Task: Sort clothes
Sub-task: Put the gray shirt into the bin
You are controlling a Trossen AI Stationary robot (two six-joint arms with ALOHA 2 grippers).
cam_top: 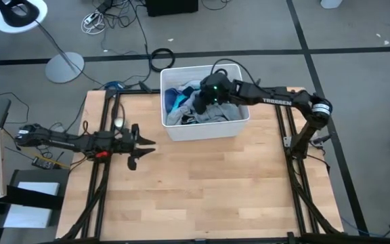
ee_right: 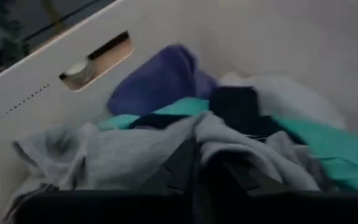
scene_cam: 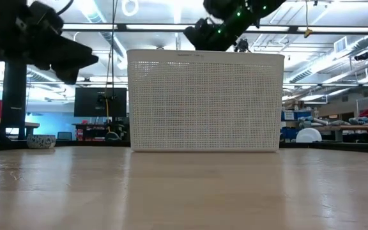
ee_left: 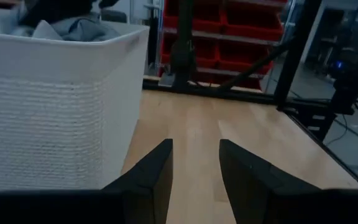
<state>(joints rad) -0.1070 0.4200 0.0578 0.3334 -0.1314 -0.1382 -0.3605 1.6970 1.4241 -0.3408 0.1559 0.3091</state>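
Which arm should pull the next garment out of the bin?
Right. The right gripper is already down inside the white bin, its fingers pressed into the grey t-shirt. The left gripper waits open over bare table, outside the bin.

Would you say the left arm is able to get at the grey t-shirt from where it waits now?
Probably not directly: the left gripper sits low beside the white bin, whose wall shields the grey t-shirt.

White bin (cam_top: 205,129) stands at the far edge of the wooden counter (cam_top: 202,183). Red shelving (ee_left: 241,37) stands beyond the counter.
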